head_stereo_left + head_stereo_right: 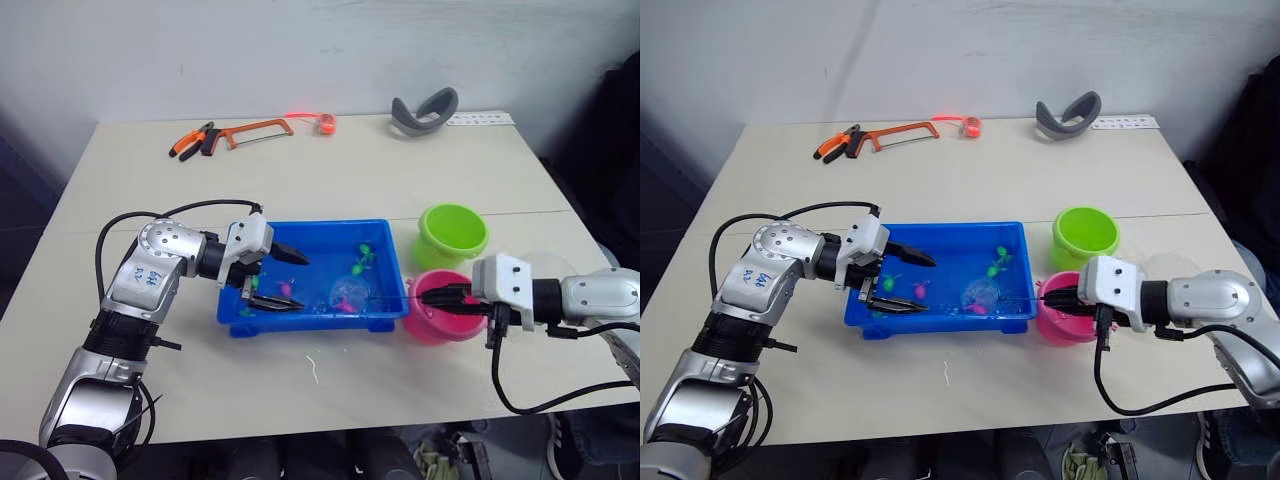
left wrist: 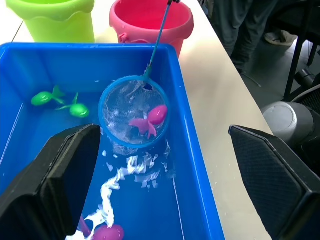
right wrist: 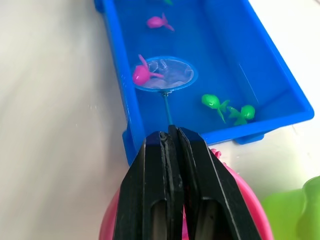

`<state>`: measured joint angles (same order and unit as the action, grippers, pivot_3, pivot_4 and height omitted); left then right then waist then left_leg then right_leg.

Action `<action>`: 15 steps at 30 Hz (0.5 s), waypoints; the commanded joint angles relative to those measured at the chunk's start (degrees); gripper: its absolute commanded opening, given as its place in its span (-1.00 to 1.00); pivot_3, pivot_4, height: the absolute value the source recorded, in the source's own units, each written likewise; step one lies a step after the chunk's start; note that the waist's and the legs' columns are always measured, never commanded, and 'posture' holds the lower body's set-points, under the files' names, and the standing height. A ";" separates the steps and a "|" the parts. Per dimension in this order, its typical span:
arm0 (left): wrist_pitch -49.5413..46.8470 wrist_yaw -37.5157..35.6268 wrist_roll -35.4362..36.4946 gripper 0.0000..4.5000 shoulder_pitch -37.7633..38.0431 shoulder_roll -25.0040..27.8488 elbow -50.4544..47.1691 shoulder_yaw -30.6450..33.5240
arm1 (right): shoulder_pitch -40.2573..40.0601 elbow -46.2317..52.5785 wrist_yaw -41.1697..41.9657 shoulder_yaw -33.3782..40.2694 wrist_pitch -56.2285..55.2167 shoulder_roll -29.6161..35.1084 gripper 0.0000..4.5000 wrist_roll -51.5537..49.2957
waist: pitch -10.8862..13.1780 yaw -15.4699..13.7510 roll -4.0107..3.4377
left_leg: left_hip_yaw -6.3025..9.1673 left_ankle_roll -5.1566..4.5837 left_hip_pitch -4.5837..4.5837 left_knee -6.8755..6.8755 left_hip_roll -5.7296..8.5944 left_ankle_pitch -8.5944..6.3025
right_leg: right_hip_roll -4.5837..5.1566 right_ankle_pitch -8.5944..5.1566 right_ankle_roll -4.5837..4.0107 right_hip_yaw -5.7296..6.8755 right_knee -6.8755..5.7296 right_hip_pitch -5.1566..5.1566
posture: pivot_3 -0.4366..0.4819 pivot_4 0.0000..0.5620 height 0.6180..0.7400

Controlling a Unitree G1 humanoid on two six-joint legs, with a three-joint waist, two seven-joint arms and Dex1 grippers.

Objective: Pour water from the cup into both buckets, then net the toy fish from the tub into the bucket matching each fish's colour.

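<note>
Beige table (image 1: 330,190) under blue tub (image 1: 300,235)

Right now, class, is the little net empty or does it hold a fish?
It holds one: a pink fish lies inside the net, over the blue tub.

head and wrist views over tub (image 1: 312,235)

Hardly any writing can be read. The left arm (image 1: 150,272) carries a few blue handwritten marks on its silver shell, too small to make out as letters or numbers. At about one o'clock on the table (image 1: 330,180), just beside the grey curved object (image 1: 425,110), lies a white strip (image 1: 480,119) with tiny dark print that cannot be read either.
</note>
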<state>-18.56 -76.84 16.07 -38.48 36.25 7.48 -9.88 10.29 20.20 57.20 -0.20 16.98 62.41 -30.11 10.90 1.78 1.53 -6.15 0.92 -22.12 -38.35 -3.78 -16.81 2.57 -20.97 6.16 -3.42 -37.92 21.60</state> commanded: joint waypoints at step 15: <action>3.26 -4.28 1.04 0.99 -7.17 -7.66 5.64 -2.80 | -23.78 21.14 -2.91 48.18 21.81 -7.11 -1.00 -14.11 | -0.01 -0.36 0.01 | 0.06 -0.04 -0.10 0.06 0.06 -0.02 | -0.05 0.01 0.03 0.01 0.11 -0.01 | -0.05 -0.47 1.00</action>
<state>-17.28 -79.42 16.44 -43.31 31.30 12.13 -11.05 -5.61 34.01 52.45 31.77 34.41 58.66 -41.14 10.89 1.42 1.54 -6.08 0.89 -22.23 -38.29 -3.73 -16.83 2.49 -20.95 6.19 -3.42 -37.80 21.58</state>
